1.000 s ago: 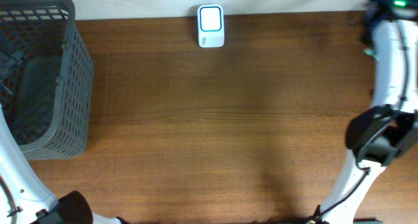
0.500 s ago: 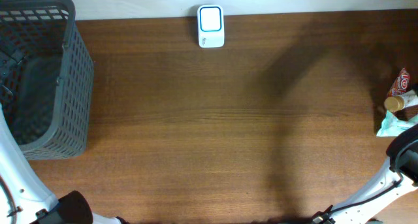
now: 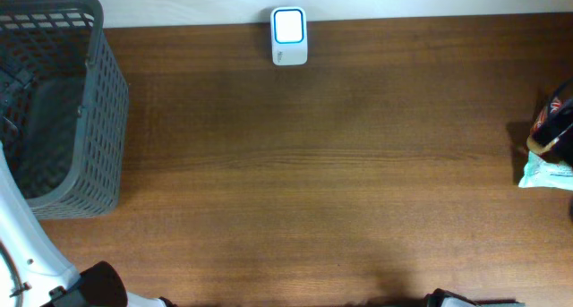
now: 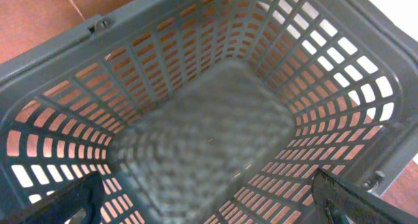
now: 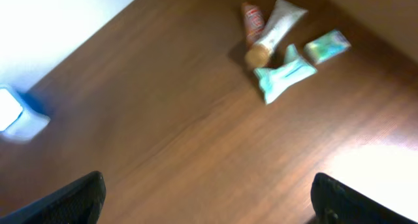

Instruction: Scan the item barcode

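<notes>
Where woodgrain table (image 3: 313,164) spreads, gray lattice basket (image 3: 107,119), rounded white scanner (image 3: 288,36).

Basket (image 3: 109,119) left, scanner (image 3: 288,36) at table's (image 3: 313,182) back edge, items (image 3: 546,159) right.

The left fingers (image 4: 73,201) and the right fingers (image 5: 68,196) both stand spread wide, each wrist facing downward.

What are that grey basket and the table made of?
The basket looks like moulded plastic, matte grey: its walls are a regular slotted lattice. The table seems wood or wood-look laminate, brown with a faint sheen; grain lines run across it.
</notes>
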Robot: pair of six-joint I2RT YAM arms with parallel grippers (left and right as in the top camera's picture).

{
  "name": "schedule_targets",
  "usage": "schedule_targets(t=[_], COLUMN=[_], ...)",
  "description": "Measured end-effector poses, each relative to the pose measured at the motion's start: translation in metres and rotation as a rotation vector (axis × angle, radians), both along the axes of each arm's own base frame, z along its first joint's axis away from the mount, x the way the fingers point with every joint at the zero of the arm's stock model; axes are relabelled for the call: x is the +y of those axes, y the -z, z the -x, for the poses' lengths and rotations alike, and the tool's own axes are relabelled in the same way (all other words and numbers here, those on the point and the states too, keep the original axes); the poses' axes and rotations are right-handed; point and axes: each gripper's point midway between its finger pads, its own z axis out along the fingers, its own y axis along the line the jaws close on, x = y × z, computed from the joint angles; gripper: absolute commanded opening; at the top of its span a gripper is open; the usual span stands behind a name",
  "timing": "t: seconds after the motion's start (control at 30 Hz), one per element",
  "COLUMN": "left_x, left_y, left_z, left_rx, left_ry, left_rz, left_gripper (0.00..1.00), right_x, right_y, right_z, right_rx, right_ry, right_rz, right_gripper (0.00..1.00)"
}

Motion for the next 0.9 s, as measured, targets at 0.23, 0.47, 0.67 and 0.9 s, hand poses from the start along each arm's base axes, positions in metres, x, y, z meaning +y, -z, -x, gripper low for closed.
schedule_targets(t=[0.23,0.47,0.67,0.9], left_x=[0.0,0.0,0.0,-0.003], left_y=[0.0,0.0,0.0,0.006], left_z=[0.0,0.0,0.0,0.006], left_rx=[-0.001,-0.001,-0.001,0.032], left_ry=[-0.001,0.0,0.0,0.0], left_rz=[-0.001,-0.001,-0.001,0.016], left_gripper=[0.99,0.99,0.99,0.99], right_x=[0.081,0.109,0.112,0.14], right_y=[0.091,0.143,0.124,0.125], right_z=[0.035,0.048,0.052,0.042], right_rx=[0.24,0.405,0.255,-0.078], right_ry=[-0.279,-0.359,-0.454,-0.66], right_rz=[-0.149,-0.304,-0.228,-0.107], right_gripper=[0.99,0.99,0.99,0.99])
